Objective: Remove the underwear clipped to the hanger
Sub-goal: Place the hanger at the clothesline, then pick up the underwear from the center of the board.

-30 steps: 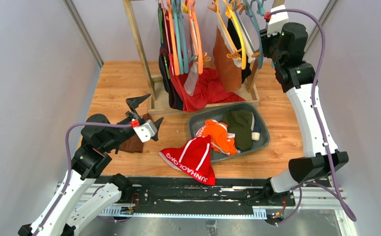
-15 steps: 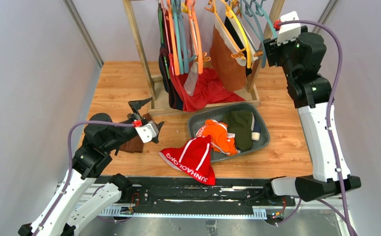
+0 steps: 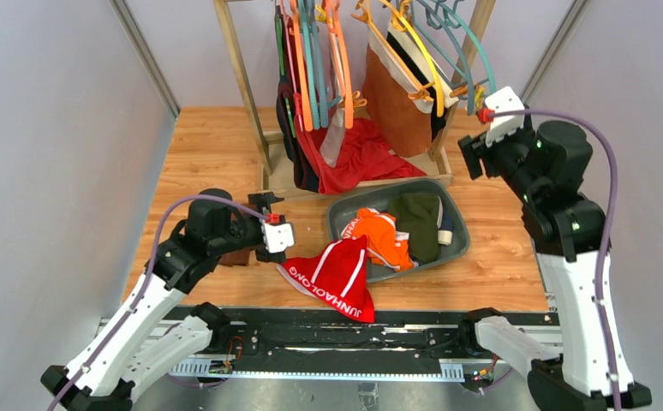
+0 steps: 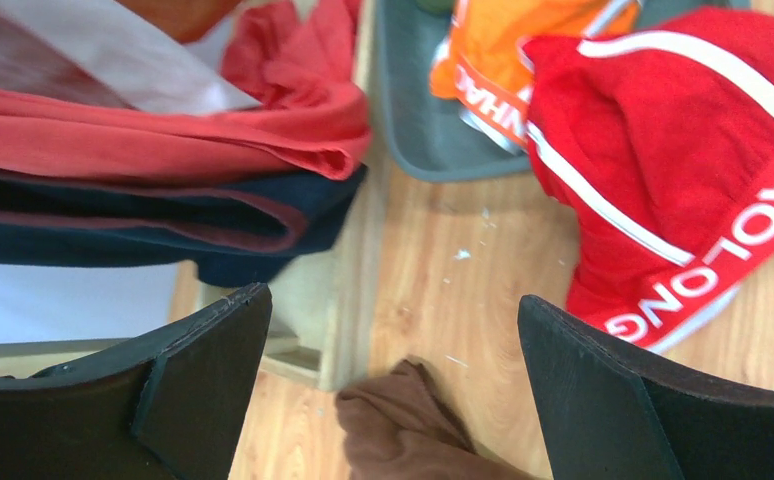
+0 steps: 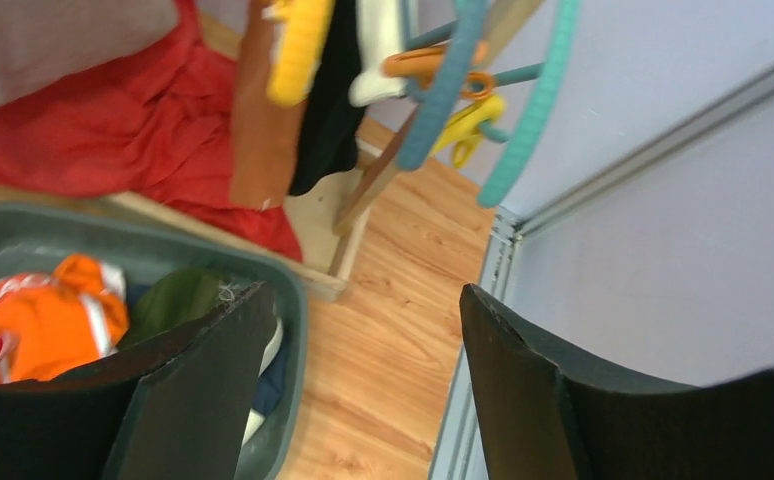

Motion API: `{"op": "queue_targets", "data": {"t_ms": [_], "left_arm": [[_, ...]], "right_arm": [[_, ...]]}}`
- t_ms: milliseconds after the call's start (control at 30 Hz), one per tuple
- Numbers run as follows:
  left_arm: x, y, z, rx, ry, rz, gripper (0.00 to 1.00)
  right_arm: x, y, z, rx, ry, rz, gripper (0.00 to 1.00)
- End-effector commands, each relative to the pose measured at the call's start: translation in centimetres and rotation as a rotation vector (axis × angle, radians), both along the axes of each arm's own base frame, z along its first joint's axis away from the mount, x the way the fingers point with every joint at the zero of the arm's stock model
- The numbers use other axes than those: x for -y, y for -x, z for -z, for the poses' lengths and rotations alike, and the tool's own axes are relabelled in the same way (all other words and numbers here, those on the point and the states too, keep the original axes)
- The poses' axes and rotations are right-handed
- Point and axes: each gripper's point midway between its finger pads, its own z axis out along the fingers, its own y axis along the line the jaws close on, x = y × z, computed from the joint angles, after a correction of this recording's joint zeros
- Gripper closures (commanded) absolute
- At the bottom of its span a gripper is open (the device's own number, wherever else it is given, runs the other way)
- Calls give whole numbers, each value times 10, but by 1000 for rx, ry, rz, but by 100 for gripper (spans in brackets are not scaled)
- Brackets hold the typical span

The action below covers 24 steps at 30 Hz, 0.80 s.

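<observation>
Above a wooden desk (image 3: 208,145), hovering the left end effector (image 4: 393,305) released and empty, beside red briefs with white trim (image 3: 337,274) draping over a grey bin's rim (image 3: 461,231). Holding the right end effector (image 5: 368,292) released, gripping nothing, near brown briefs (image 3: 401,94) and black briefs (image 5: 328,120) hanging from a yellow hanger (image 3: 422,64).

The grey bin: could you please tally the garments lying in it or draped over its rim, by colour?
red briefs, white-trimmed, draped over the grey bin rim: 1
orange garment: 1
dark green garment: 1
blue-and-white piece, mostly hidden: 1
Total: 4
</observation>
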Motion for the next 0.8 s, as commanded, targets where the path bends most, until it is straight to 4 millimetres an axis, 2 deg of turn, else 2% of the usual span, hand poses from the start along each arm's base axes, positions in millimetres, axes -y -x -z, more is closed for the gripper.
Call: {"op": "queue_targets", "data": {"t_ms": [0,233,367,467,600,767], "left_arm": [[2,8,37,-72,-69,58,2],[5,12,96,-189,-189,111,1],[3,17,130,-268,-272,138,1],[2,23,154,-303,-327,180,1],[0,27,179,-348,-401,218,0],[2,25,199,-400,-451,228,8]], "right_arm": [[-25,43,17,-38,35,-213,31],[-57,114,70,-169,95,-547,34],[-77,133,104,-240,59,-704,36],[-93,137,126,-288,9,-806,38],[-106,127,155,-310,-17,-867,42],[-120,113,188,-346,-2,-893,47]]}}
